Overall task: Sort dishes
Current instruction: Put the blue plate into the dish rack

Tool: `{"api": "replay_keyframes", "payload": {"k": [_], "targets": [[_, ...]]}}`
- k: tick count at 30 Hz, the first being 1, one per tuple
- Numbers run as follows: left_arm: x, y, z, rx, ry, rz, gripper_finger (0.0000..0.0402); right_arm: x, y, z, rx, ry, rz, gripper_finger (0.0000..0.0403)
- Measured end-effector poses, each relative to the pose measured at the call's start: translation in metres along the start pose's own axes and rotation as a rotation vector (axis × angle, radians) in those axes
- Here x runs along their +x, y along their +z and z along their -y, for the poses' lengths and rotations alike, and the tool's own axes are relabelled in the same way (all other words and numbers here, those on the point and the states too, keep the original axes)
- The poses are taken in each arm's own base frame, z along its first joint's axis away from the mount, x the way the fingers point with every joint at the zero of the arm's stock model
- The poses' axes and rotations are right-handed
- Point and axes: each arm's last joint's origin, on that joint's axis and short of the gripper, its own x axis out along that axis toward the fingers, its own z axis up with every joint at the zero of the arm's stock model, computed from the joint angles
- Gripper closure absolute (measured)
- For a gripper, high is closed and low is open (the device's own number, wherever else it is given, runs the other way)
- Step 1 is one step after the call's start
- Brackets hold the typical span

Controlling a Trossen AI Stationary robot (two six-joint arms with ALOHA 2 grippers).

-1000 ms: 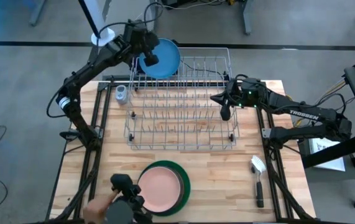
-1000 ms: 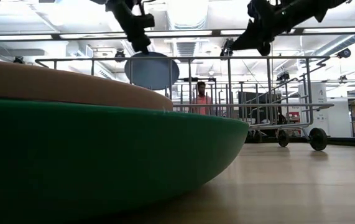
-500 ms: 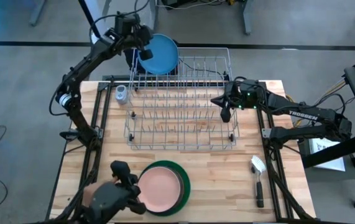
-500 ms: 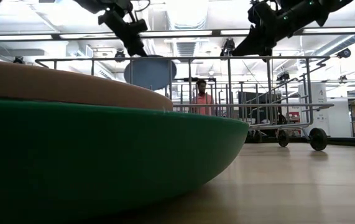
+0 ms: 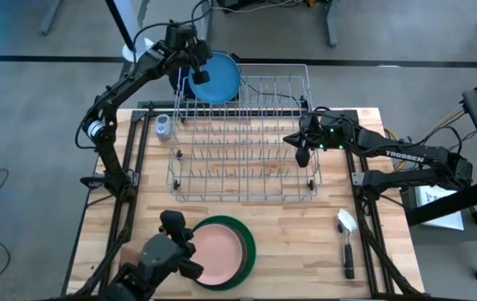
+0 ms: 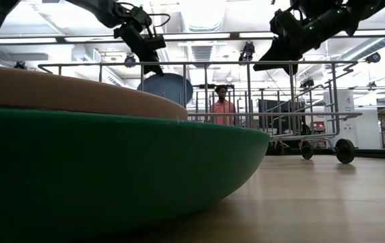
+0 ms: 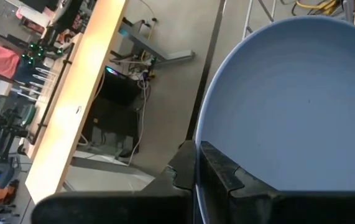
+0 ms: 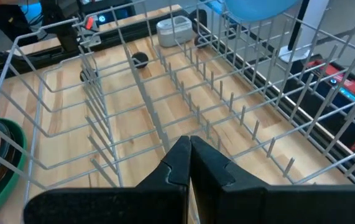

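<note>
Left gripper: your left gripper (image 5: 195,73) is clamped on the rim of the blue plate (image 5: 217,77), holding it in the air above the far left corner of the rack (image 5: 246,180).
Blue plate: it is held tilted, reaching out sideways from the fingers (image 7: 217,171); a round plate has no long axis, and in the high view its face tilts upward and toward the right arm's side.
Right gripper: your right gripper (image 5: 302,150) hovers with fingers together and holds nothing, above the rack's right end, well apart from the blue plate.
Done so far: no plate stands in the rack that you can see; the blue one is only on its way.
Left to do: the pink plate (image 5: 213,252) lies on the green plate (image 5: 246,242), on the table on the near side of the rack, far from both grippers. Dark edges show between them in the right wrist view; you cannot tell how many plates that is.
Progress: early, by my reckoning.
</note>
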Motion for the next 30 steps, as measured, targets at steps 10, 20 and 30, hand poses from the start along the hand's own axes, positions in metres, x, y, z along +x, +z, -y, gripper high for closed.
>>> {"api": "replay_keyframes", "payload": {"k": [10,20,30], "targets": [[0.007,-0.002,0.003,-0.004,-0.013,-0.013,0.0401,0.000,0.000,0.000,0.017,-0.001,0.006,0.0403],[0.017,-0.006,0.008,-0.006,-0.038,-0.034,0.0401,0.000,0.000,0.000,0.025,-0.007,0.007,0.0403],[0.020,-0.008,0.010,-0.025,-0.052,-0.047,0.0401,0.000,0.000,0.000,0.026,-0.008,0.008,0.0403]]}}
